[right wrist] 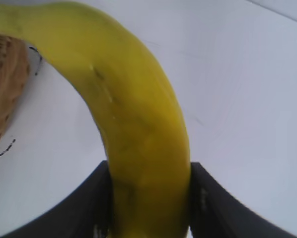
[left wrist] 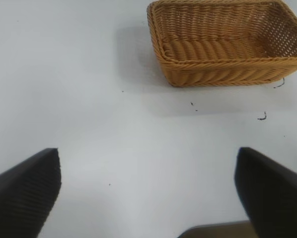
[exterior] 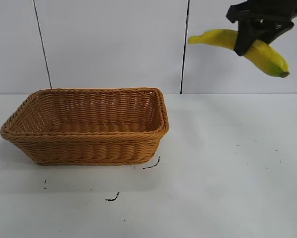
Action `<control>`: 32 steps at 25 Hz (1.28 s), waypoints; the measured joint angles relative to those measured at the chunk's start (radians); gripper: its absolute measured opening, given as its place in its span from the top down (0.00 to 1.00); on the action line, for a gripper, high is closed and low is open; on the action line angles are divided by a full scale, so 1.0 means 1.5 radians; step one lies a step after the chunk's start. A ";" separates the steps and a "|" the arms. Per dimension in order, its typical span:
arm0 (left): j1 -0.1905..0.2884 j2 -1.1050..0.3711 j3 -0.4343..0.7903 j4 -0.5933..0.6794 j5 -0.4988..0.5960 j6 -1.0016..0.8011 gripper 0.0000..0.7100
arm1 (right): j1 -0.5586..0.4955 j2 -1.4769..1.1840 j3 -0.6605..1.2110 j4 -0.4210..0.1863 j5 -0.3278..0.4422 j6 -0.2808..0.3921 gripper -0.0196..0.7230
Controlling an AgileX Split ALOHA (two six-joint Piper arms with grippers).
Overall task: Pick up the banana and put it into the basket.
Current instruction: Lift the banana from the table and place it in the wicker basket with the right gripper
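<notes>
Yellow banana [exterior: 267, 55] aloft, tilted, well right of empty wicker basket [exterior: 89, 148] on table.

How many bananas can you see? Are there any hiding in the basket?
1. The banana is up in the air, pinched by the right gripper, off to the right of the basket. The basket's inside shows only wicker, so none hides there.

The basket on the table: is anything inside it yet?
Nothing shows inside the basket: its woven floor looks bare. The near wall hides a strip of floor. The banana hangs in the right gripper, up and to its right.
</notes>
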 joint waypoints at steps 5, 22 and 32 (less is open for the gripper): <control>0.000 0.000 0.000 0.000 0.000 0.000 0.03 | 0.082 0.075 -0.098 0.000 -0.016 -0.057 0.57; 0.000 0.000 0.000 0.000 0.000 0.000 0.03 | 0.185 0.286 -0.201 0.000 -0.134 -0.234 0.57; 0.000 0.000 0.000 0.000 0.000 0.000 0.03 | 0.185 0.354 -0.197 0.049 -0.190 -0.235 0.57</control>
